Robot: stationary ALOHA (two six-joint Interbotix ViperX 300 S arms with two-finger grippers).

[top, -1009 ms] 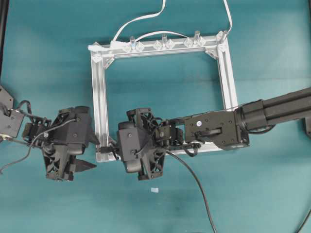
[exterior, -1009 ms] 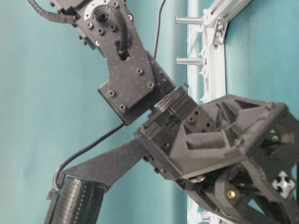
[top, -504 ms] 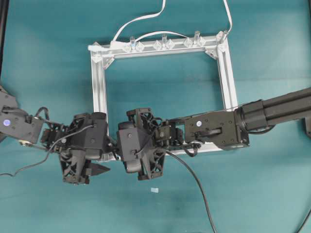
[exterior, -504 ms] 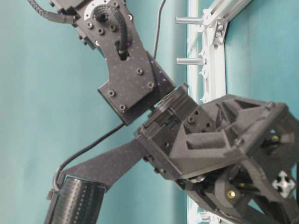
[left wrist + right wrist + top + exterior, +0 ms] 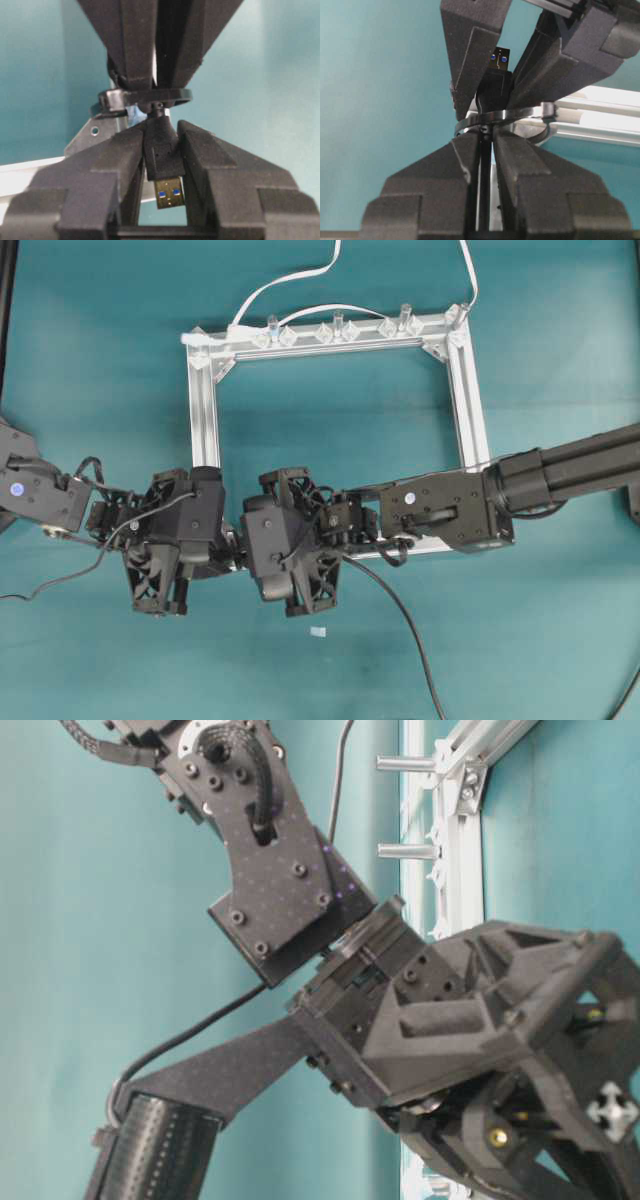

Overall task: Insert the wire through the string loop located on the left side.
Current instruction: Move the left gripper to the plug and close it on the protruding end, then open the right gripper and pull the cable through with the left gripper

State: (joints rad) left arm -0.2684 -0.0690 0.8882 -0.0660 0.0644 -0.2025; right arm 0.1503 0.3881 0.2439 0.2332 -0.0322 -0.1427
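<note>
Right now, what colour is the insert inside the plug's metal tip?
Blue, inside the wire's gold-toned metal tip; clearest in the left wrist view.

Teal table [image 5: 90,360], matte and uniform across the overhead view. Lying flat on it: a square silver frame [image 5: 207,420] of aluminium bars, with clear plastic clips [image 5: 337,330] along its far bar. Also a white flat cable [image 5: 290,278] curving away from that bar toward the far edge. Near the front, a small pale scrap [image 5: 319,631] just below the frame's near bar.
</note>
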